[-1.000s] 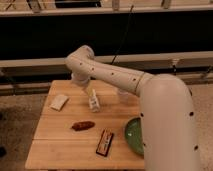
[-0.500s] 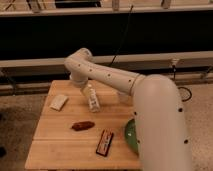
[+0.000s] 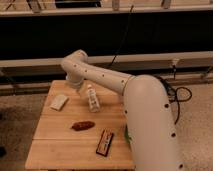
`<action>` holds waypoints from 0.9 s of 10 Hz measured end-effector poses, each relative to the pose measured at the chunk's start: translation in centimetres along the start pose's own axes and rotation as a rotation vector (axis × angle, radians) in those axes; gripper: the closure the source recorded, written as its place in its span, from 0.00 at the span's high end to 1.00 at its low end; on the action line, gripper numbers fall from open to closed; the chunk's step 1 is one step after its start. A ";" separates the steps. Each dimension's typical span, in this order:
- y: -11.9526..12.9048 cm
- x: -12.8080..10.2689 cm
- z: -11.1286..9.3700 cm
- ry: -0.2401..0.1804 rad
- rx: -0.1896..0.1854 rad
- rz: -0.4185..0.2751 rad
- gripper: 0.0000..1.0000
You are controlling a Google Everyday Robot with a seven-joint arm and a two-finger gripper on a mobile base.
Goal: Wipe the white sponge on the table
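Behind the table (image 3: 55, 145), dark panels crossed by pale rails are seen, and speckled flooring is spread around it. Compared with a second ago, the arm (image 3: 102, 78) has been swung lower and further across the right edge of the table, so that more of the near-right corner is now covered, and its bend has been shifted slightly toward the far-left corner. The gripper (image 3: 76, 83) is carried beneath that bend, over the far edge, between the far-left corner and the white bottle (image 3: 92, 98); nothing is in its grasp, but whether it stands open or closed is not to be made out. The white sponge (image 3: 59, 102) has not been displaced. It is laid flat near the left edge, toward the far-left corner, near the gripper but apart from it and to the left of the bottle. From this it is judged that an approach is under way, that the sponge has not yet been taken, and that no wiping has been done. The sponge is seen as a small, thin, off-white pad, roughly rectangular, set a little askew to the planks and soft-looking. A reddish-brown oblong (image 3: 82, 125) and a dark packet (image 3: 104, 142) are left toward the near edge, well apart from it.
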 end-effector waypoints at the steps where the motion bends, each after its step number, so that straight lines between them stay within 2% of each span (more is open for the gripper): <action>1: -0.7 -0.2 0.5 -0.007 0.004 0.006 0.80; 4: -1.3 -0.4 1.9 -0.006 0.010 0.005 0.80; 6: -2.4 -1.4 3.4 -0.024 0.005 -0.012 0.80; 9: -2.9 -1.6 4.2 -0.025 0.008 -0.035 0.80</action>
